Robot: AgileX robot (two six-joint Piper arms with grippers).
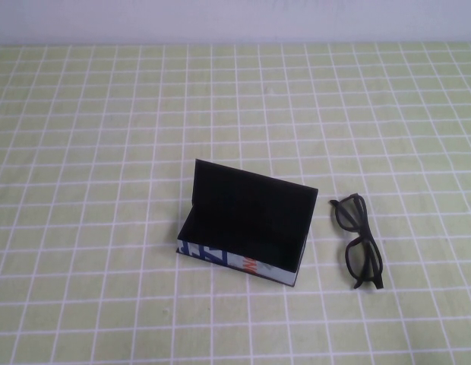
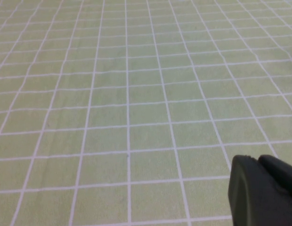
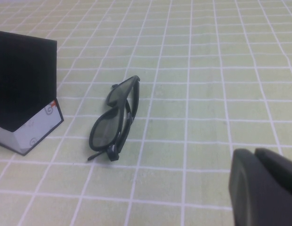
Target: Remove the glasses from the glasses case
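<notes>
Glasses (image 1: 358,242) beside open glasses case (image 1: 247,220); left tool (image 2: 263,190), right tool (image 3: 263,186) aloft, both shut.

Tablecloth (image 1: 106,114) is pale green with a white grid. The glasses case (image 1: 247,220) is black all over, inside too, apart from a white side strip with blue and red print. The glasses (image 1: 358,241) are black with dark lenses.
</notes>
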